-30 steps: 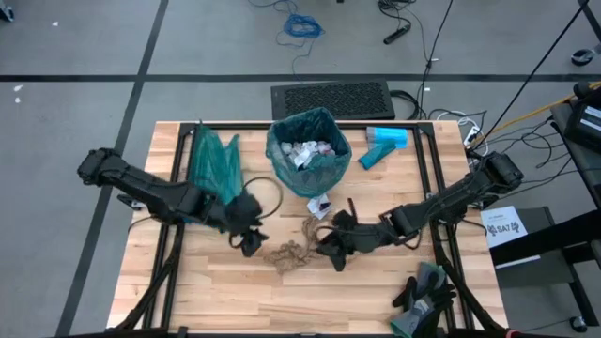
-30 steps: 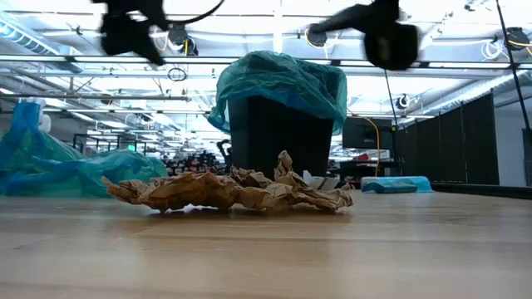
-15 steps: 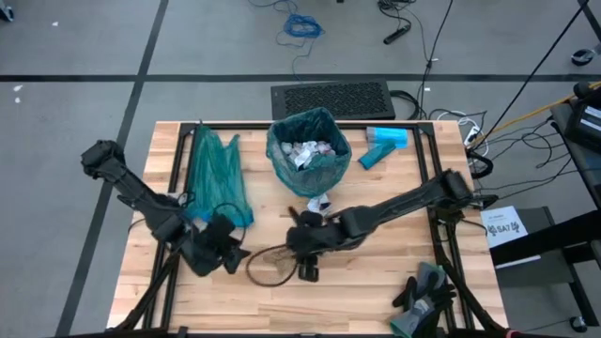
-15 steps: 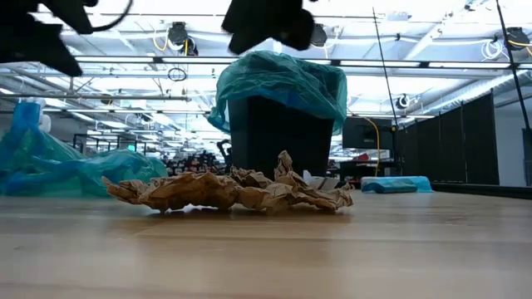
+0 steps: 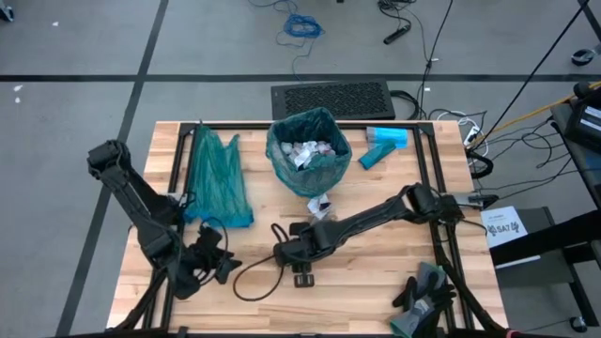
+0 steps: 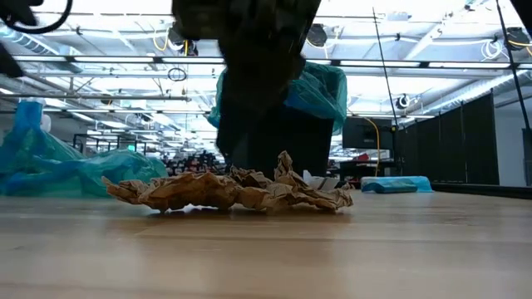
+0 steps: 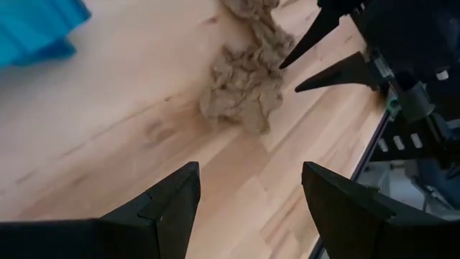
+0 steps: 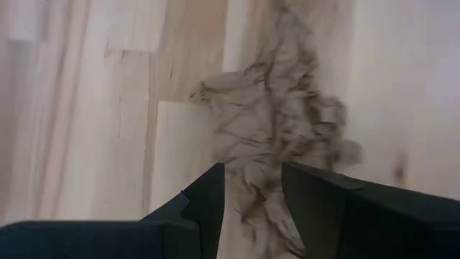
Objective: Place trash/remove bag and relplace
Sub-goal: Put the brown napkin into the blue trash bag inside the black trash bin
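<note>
A long crumpled scrap of brown paper [image 6: 224, 191] lies flat on the table in front of the black bin [image 6: 274, 137], which is lined with a teal bag [image 5: 308, 150] holding white and purple wrappers. My right gripper [image 5: 300, 268] is open and points down over the paper [image 8: 280, 137], its tips just above it; it covers the paper in the high view. My left gripper [image 5: 218, 263] is open near the table's near-left corner, and its wrist view looks at the paper [image 7: 248, 86] and the right gripper's fingers [image 7: 323, 29].
A spare teal bag [image 5: 216, 174] lies flat at the far left. A white wrapper [image 5: 319, 202] sits just in front of the bin. A light-blue pack [image 5: 385, 141] lies at the far right, and dark gloves [image 5: 423, 291] at the near right edge.
My right gripper has swung toward the table's left, come over the brown paper and dropped toward it. My left gripper has drawn back from the paper toward the near-left corner. The paper has stayed where it was.
</note>
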Tool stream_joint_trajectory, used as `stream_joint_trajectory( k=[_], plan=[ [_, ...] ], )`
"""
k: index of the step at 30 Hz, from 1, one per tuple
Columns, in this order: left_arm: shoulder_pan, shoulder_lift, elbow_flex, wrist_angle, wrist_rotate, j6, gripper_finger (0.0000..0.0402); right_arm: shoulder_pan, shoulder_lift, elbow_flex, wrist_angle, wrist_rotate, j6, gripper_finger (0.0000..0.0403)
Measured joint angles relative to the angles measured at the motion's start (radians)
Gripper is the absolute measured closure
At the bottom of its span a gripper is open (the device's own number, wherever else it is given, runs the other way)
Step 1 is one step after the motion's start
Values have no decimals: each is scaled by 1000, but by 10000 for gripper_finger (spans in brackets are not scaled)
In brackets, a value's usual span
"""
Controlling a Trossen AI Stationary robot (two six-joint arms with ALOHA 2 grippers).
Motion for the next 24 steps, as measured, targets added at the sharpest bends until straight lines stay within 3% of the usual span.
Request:
stream_joint_trajectory(
  k=[12, 15, 19, 24],
  plan=[
    [-56, 51, 0, -130, 2, -204, 157, -36, 91, 0, 111, -43, -1, 276],
    [-56, 51, 0, -134, 2, -202, 157, -50, 100, 0, 92, -46, 0, 307],
    [-55, 51, 0, -147, 2, -197, 157, -59, 102, 0, 61, -70, 2, 387],
    [-54, 51, 0, -176, 2, -197, 157, -57, 52, 9, 24, -99, 10, 401]
  ],
)
